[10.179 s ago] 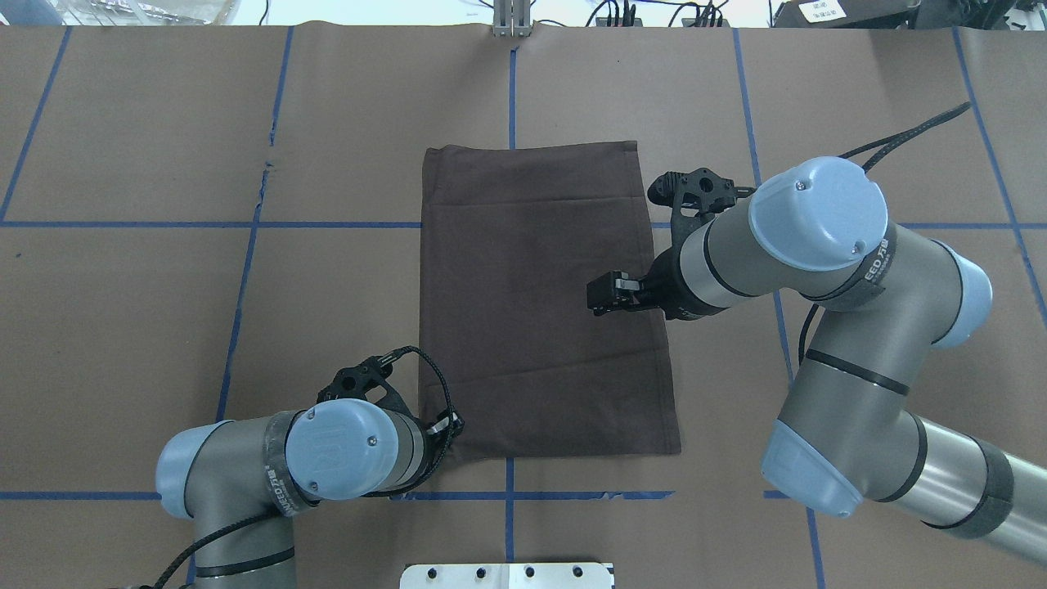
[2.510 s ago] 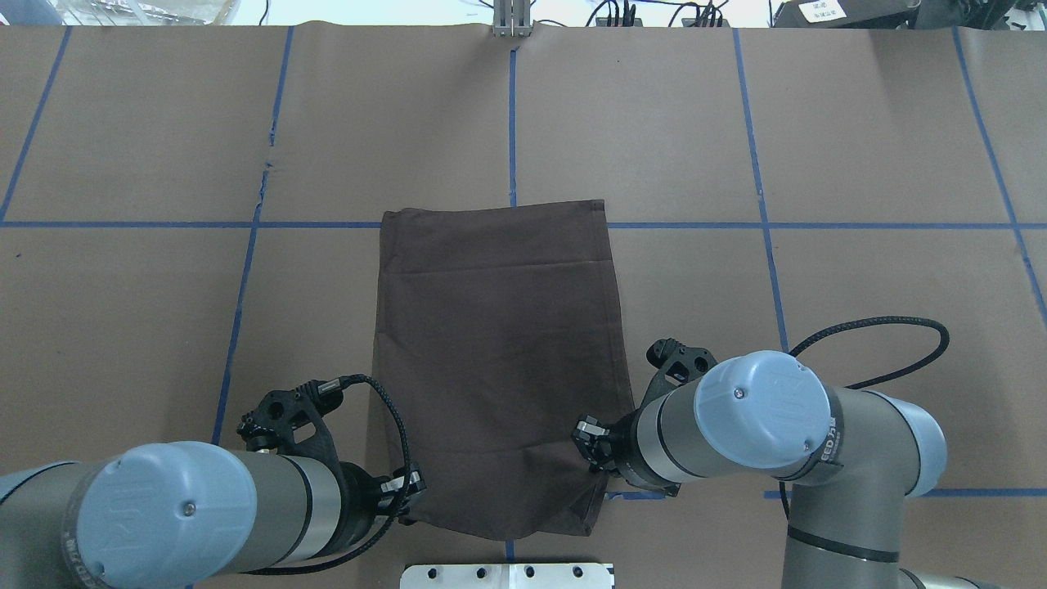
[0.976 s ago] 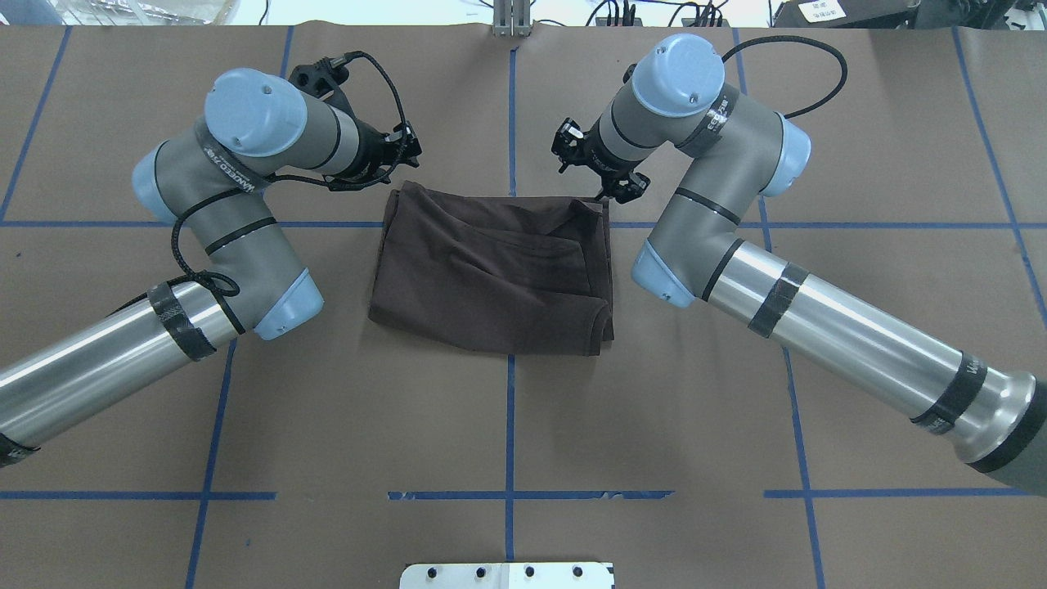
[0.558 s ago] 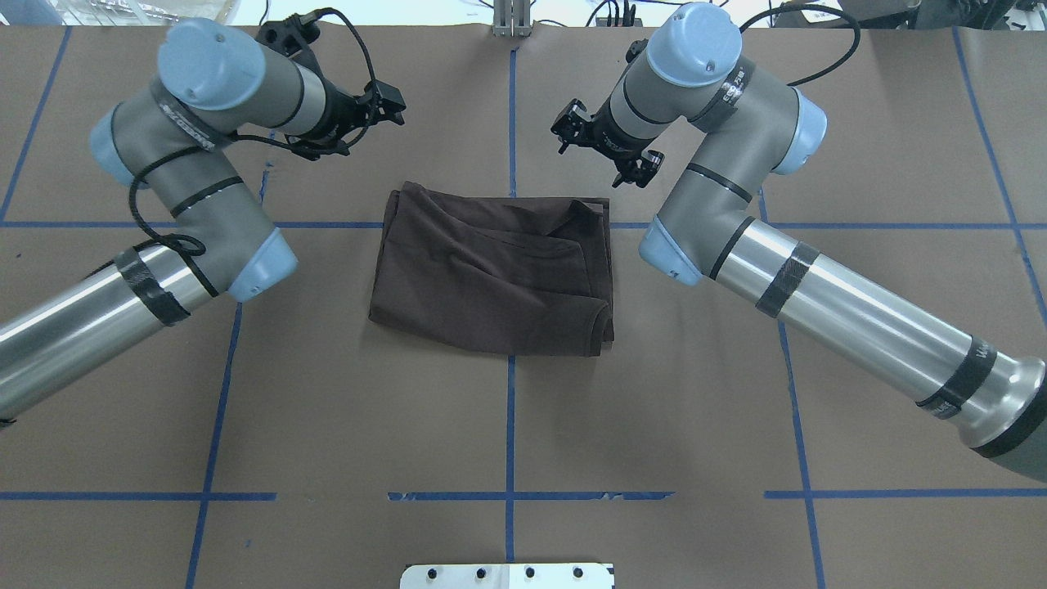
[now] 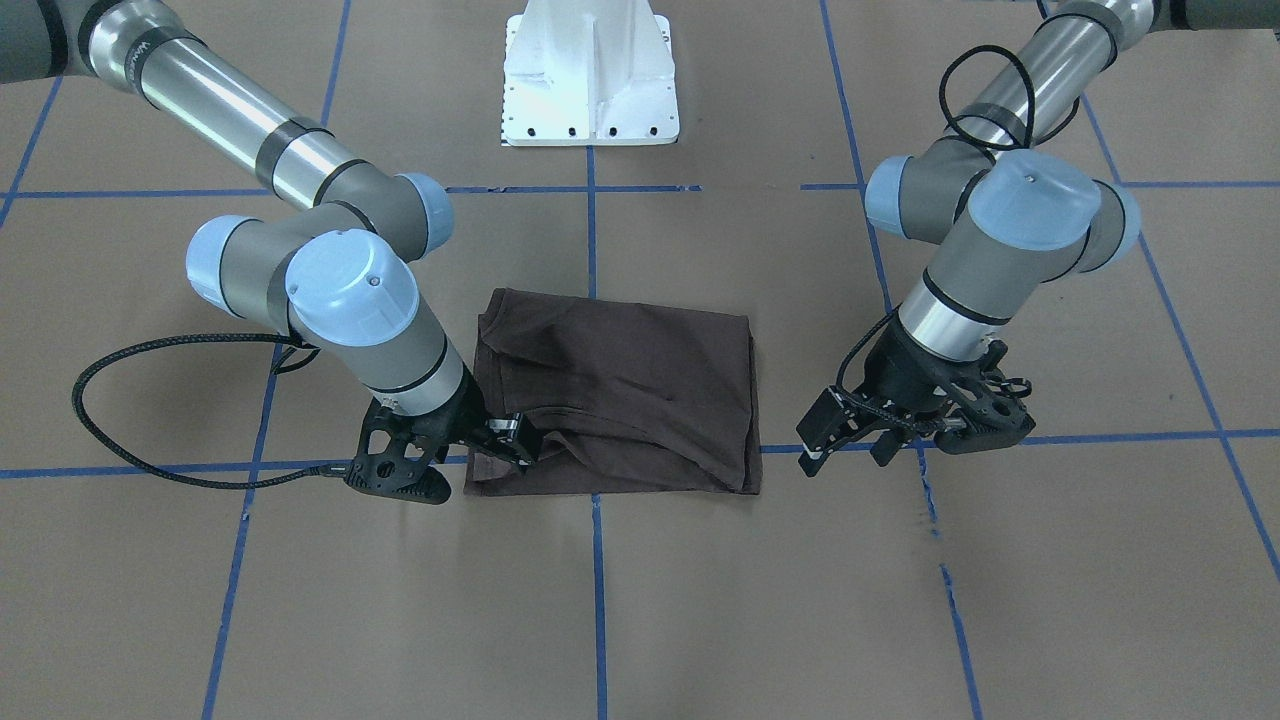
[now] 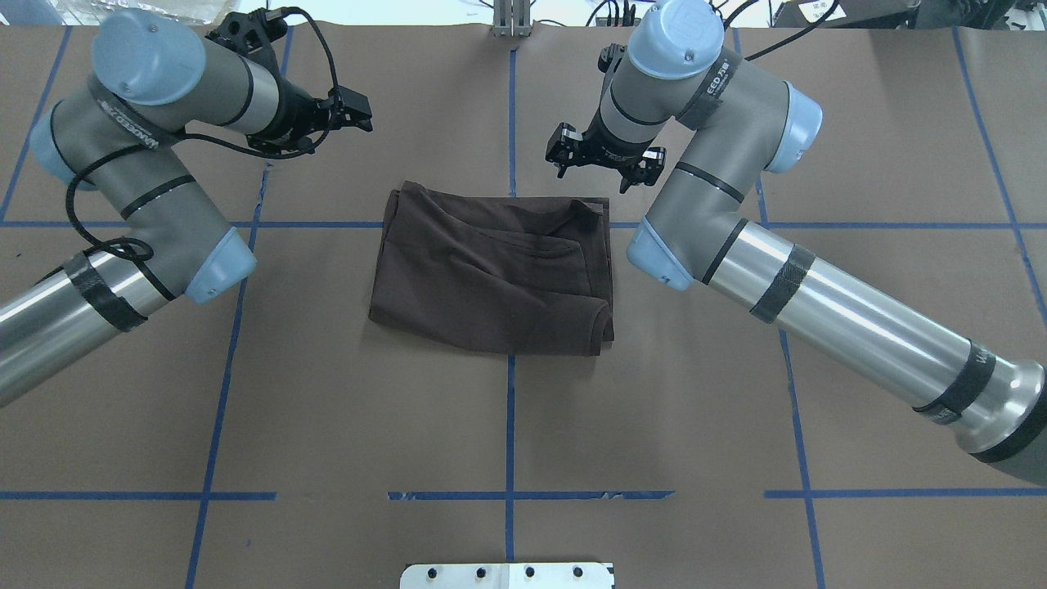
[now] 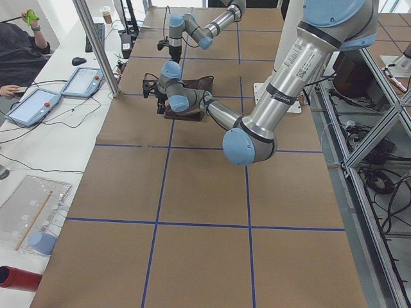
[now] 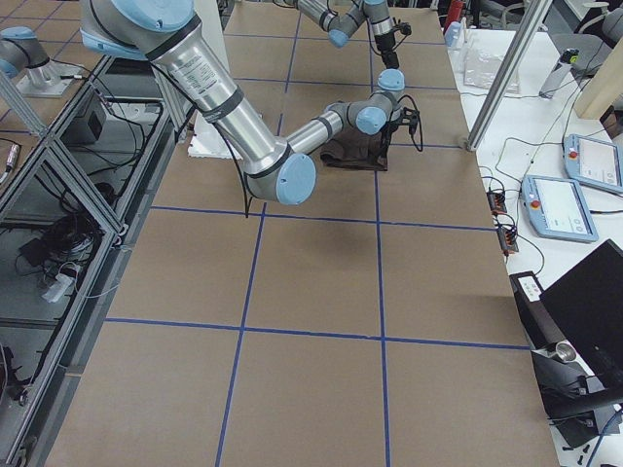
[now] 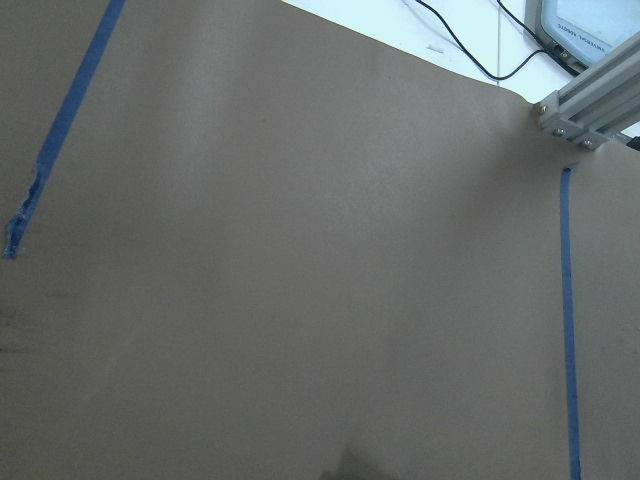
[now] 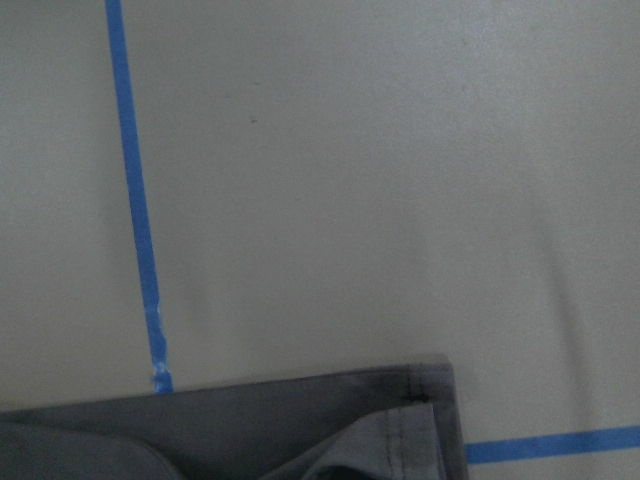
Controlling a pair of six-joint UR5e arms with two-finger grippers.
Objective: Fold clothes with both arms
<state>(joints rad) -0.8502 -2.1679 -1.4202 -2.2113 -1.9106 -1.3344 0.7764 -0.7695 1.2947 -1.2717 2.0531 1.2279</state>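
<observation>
Overhead exterior coverage gives the clearest reading: the T-shirt [image 6: 491, 278] is laid at the middle of the table [image 6: 368, 409], doubled over into a rough rectangle, with its far edge set along a blue tape line [image 6: 736, 225]. The upper layer is left rumpled, with diagonal creases and a small turned-up bit at the far right corner, so the fold is judged to be laid but not yet smoothed. Nothing is held by either arm. The left gripper [image 6: 360, 110] is carried spread apart, well off to the far left of the cloth, and mostly bare paper and tape are caught by its wrist camera. The right gripper [image 6: 595, 178] is held wide, above the table just beyond the far right corner; that hemmed corner is seen at the bottom of its wrist view. Both are probably kept raised so that the cloth is not dragged.
</observation>
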